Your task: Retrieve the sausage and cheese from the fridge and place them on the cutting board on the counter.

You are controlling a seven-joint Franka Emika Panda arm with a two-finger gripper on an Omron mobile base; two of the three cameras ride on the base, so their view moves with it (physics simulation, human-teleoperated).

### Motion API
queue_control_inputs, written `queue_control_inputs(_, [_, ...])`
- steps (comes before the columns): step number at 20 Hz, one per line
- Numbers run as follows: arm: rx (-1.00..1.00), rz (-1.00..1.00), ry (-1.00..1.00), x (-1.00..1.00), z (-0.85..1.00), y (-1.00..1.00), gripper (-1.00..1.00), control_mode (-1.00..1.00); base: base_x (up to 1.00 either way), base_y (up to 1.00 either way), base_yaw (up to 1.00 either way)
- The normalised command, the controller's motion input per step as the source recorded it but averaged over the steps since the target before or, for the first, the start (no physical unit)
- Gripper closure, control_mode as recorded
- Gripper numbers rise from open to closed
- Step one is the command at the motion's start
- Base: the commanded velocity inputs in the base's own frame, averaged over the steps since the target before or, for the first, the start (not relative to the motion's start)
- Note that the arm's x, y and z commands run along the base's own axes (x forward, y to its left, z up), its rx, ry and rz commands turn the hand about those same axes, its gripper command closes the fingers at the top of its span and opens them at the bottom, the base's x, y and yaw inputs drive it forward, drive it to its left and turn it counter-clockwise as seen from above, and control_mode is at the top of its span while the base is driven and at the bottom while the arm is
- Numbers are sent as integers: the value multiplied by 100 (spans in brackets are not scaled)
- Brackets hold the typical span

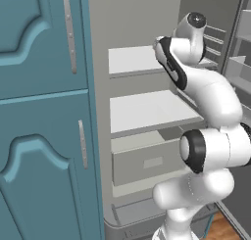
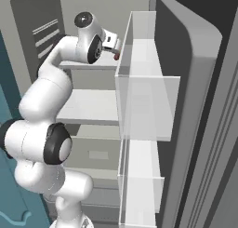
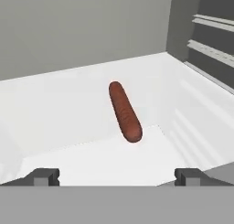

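Observation:
The fridge (image 1: pixel 147 109) stands open, and my arm reaches in over its upper white shelf (image 1: pixel 132 60). On that shelf lies the sausage (image 3: pixel 124 112), a short dark red-brown rod, slanting away from the hand. My gripper (image 3: pixel 117 176) is open, its two fingertips (image 3: pixel 45 176) spread wide, just short of the sausage's near end, with nothing between them. From the right base view the hand (image 2: pixel 109 41) hovers at the shelf's right end, where a bit of the sausage (image 2: pixel 116 57) peeks out beside the door bin. The cheese, the cutting board and the counter are out of view.
The open fridge door (image 2: pixel 195 83) with clear bins (image 2: pixel 144 101) stands close on the right of the hand. Below are a second white shelf (image 1: pixel 152 111) and a grey drawer (image 1: pixel 147 160). Teal cabinets (image 1: pixel 44 111) flank the fridge on the left.

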Motion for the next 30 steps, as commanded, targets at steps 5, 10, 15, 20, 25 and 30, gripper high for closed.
queue_control_inputs(5, [0, 0, 17, 67, -9, -22, -100, -100, 0, 0, 0])
queue_control_inputs(10, [0, 0, 5, 60, -26, -13, -100, -100, 0, 0, 0])
queue_control_inputs(15, [0, 0, 5, 61, -30, -3, -100, -100, 0, 0, 0])
queue_control_inputs(20, [0, 0, 5, 37, -20, 0, -100, -100, 0, 0, 0])
queue_control_inputs(25, [0, 0, 8, 35, -22, 0, -100, -100, 0, 0, 0])
queue_control_inputs(30, [0, 0, 6, 23, -21, 0, -100, -100, 0, 0, 0])
